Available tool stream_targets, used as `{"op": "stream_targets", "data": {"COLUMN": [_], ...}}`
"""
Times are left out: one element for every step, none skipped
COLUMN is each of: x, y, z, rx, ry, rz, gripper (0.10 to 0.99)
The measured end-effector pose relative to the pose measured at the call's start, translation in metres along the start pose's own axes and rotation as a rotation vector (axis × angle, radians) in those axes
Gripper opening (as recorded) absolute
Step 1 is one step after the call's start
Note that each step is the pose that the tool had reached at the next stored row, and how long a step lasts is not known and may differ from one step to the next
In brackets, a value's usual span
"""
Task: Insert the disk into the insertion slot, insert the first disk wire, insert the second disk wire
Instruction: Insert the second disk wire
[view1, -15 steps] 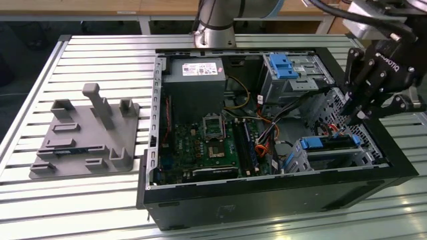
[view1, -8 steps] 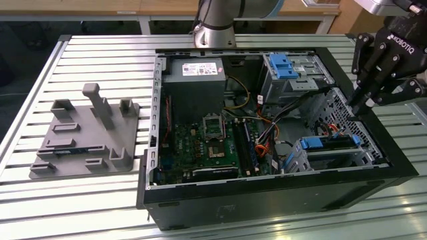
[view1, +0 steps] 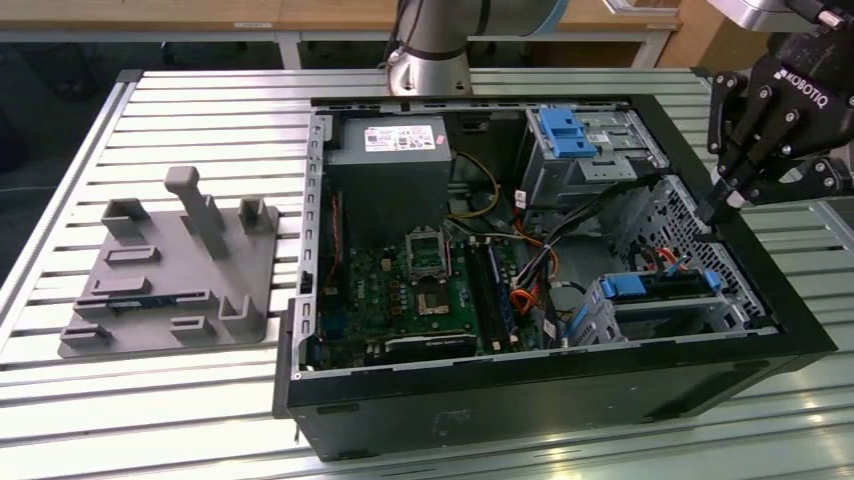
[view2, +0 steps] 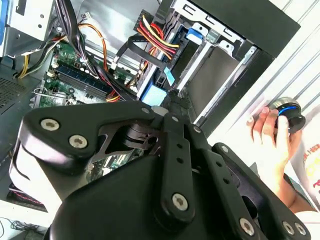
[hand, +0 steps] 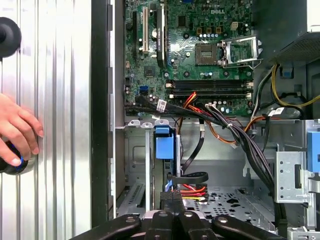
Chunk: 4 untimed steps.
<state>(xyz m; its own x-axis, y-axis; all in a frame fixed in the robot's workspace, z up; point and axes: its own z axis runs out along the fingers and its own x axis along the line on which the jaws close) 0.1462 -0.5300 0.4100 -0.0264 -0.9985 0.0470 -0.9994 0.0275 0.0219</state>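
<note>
End effector hovers over the computer case on a slatted table.

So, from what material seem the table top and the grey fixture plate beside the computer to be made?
The table top: probably aluminium, pale silver and ribbed, with long glossy reflections. The grey fixture plate: possibly plastic, maybe printed; uniform matte grey, no shine, blocky raised posts.
</note>
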Motion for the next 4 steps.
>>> {"op": "stream_targets", "data": {"x": [0.0000, 0.0000, 0.0000, 0.0000], "y": [0.0000, 0.0000, 0.0000, 0.0000], "z": [-0.0001, -0.0001, -0.0002, -0.0001], "rx": [0.000, 0.000, 0.000, 0.000], "ry": [0.0001, 0.0001, 0.0001, 0.0000], "rz": [0.000, 0.000, 0.000, 0.000], "gripper": [0.106, 0.106, 0.106, 0.106]}}
